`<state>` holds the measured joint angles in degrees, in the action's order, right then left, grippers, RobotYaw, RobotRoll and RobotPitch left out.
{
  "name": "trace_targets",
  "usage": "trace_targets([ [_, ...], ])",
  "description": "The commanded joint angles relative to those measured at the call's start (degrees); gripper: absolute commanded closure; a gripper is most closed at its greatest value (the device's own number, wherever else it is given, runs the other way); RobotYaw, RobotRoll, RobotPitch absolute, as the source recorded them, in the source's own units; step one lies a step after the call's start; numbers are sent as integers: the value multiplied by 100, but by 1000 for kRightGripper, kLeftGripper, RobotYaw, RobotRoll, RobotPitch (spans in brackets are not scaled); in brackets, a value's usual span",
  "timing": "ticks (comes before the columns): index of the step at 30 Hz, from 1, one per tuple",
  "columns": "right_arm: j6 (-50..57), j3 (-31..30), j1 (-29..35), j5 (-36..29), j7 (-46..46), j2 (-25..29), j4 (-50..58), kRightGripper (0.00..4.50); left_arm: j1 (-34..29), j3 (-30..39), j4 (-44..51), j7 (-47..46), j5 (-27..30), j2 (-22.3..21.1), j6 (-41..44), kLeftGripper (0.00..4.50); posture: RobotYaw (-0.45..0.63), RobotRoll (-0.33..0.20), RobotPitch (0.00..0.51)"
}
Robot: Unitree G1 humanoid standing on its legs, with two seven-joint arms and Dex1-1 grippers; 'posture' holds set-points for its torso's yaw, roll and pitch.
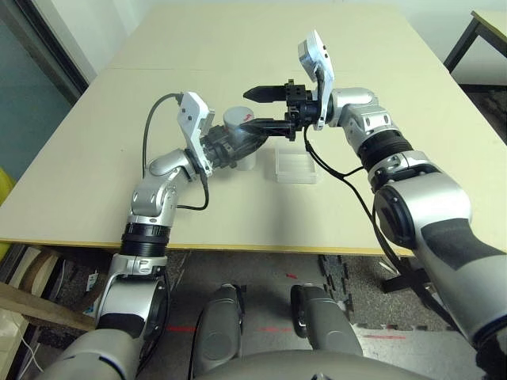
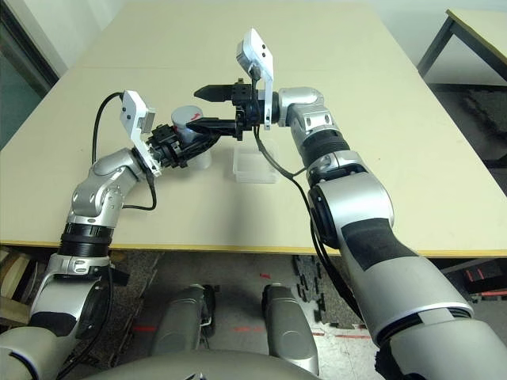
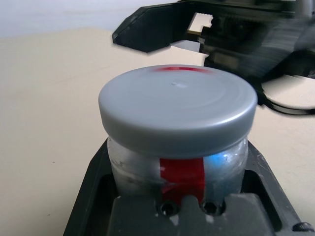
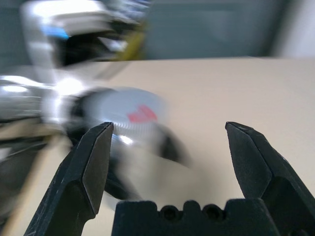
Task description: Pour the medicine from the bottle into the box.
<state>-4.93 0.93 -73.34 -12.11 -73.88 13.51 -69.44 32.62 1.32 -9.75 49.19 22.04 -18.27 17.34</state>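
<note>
Bottle (image 3: 177, 142) sits clamped in your left gripper (image 1: 238, 142), grey cap (image 3: 177, 110) on; your right gripper (image 1: 265, 108) fingers gape near it, box (image 1: 295, 168) on desk (image 1: 238, 47) nearby.

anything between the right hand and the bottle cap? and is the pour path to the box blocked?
Nothing visible between the open right hand and the grey cap. The cap is on the bottle, held in the left hand, so it blocks the pour. The box sits uncovered beside it.

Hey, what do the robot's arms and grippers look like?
Both arms are silver with black joint rings. The left gripper and right gripper each have two black fingers, a white block mounted at the wrist, and a black cable looping along the forearm.
</note>
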Motion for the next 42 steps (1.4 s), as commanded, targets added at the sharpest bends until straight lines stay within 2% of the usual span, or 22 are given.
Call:
trace_targets([
  [1, -76, 127, -117, 148, 364, 81, -168, 0, -37, -138, 96, 122, 29, 39, -51, 1866, -57, 0, 120],
  [8, -68, 267, -147, 256, 408, 220, -212, 0, -5, -114, -15, 114, 3, 15, -118, 1866, -55, 0, 120],
  [16, 96, 236, -153, 186, -776, 257, -2, 0, 58, -102, -166, 118, -13, -29, -198, 1866, -58, 0, 118],
  [20, 317, 214, -165, 80, -1322, 111, 309, 0, 107, -127, -232, 123, -33, -19, -239, 1866, -66, 0, 116],
  [30, 460, 160, -65, 64, -1347, -240, 726, 0, 199, -212, -338, 114, -58, 65, -334, 1866, -67, 0, 116],
  [42, 246, 56, -15, 234, -970, -565, 644, 0, 192, -260, -178, 80, -32, 167, -279, 1866, -59, 0, 120],
])
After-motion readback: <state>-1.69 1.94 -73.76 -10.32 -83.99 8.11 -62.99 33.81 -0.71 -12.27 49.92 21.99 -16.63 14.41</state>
